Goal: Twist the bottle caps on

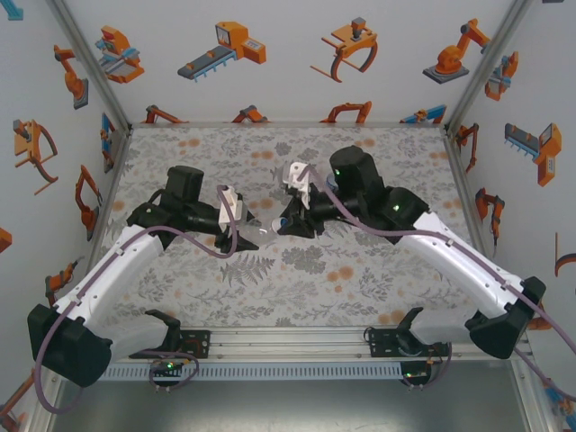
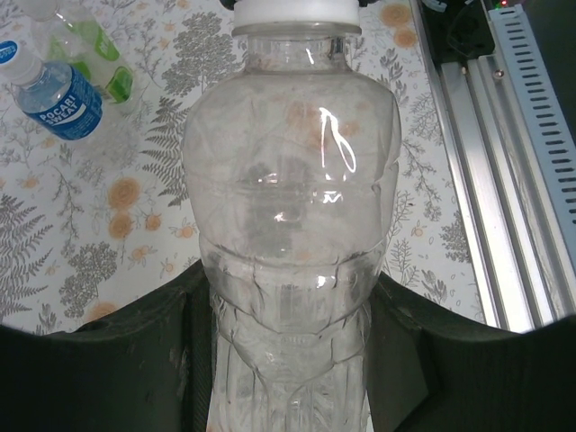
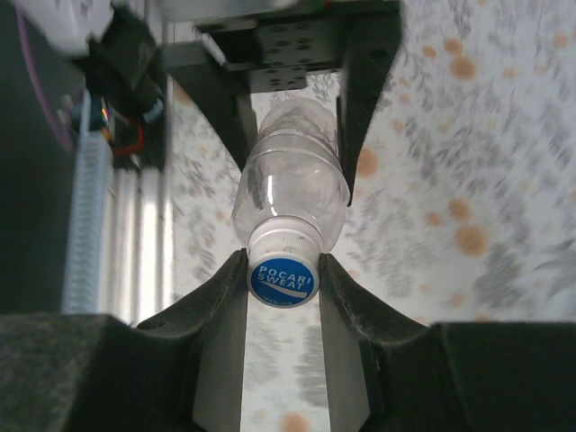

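Closest to you in the top view is the rail (image 1: 288,346) at the near edge of the floral table (image 1: 297,279), and just past it your two arms angle inward until their tools meet nose to nose over the middle of the cloth. Your left gripper (image 2: 290,277) is closed around the lower body of the plain clear bottle (image 2: 292,180). In the left wrist view its dark fingers (image 2: 184,346) press on both flanks, and the bottle runs straight away from the wrist with its neck at the far end. On that neck sits the bottle cap (image 3: 282,281), white and ribbed around the side, with a blue top printed POCARI SWEAT. Your right gripper (image 3: 282,270) has it: seen from the right wrist, both jaws are drawn in against the cap's rim, one on each side, with no gap showing. So the cap lies squarely between the right fingertips, and the bottle stretches from there back into the left tool's hold beyond. You cannot tell from these views how far the cap is turned down on the thread. Farther off on the cloth, well apart from both tools, the blue-label bottle (image 2: 56,101) stands upright. The green-tinted bottle (image 2: 94,56) is just beside it, at the top left corner of the left wrist view.
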Controlling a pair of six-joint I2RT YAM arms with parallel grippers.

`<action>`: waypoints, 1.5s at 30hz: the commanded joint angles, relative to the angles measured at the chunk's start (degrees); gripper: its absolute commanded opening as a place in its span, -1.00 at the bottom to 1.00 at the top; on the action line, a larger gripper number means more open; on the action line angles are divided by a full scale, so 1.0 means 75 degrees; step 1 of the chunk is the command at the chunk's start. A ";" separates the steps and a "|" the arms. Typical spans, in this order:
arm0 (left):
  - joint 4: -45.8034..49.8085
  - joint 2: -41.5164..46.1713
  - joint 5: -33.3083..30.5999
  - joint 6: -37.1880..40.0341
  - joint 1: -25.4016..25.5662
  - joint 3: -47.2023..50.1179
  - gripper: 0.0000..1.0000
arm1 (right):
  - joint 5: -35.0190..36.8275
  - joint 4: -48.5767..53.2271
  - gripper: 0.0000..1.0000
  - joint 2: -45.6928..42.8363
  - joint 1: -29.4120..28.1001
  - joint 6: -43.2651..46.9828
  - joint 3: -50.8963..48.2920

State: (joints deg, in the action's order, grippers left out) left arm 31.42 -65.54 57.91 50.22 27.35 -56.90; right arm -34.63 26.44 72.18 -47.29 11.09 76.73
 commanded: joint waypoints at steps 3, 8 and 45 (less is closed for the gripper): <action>0.0017 -0.0003 0.0217 0.0029 0.0032 -0.0298 -1.00 | 0.1272 -0.1532 -1.00 -0.0338 -0.0062 -0.5588 -0.0708; -0.0056 -0.0021 0.0136 -0.0070 0.0032 -0.0298 -1.00 | 0.1954 -0.0870 -1.00 -0.0250 -0.0101 -0.7419 -0.0517; -0.1576 0.0547 -0.2378 -0.1388 -0.0003 0.0295 0.94 | 0.4589 0.5546 -1.00 0.6545 0.2165 -0.2953 0.7557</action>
State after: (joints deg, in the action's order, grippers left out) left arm 20.16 -62.11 39.68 40.64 27.29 -54.96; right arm -2.20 64.95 119.77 -31.77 -13.56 129.91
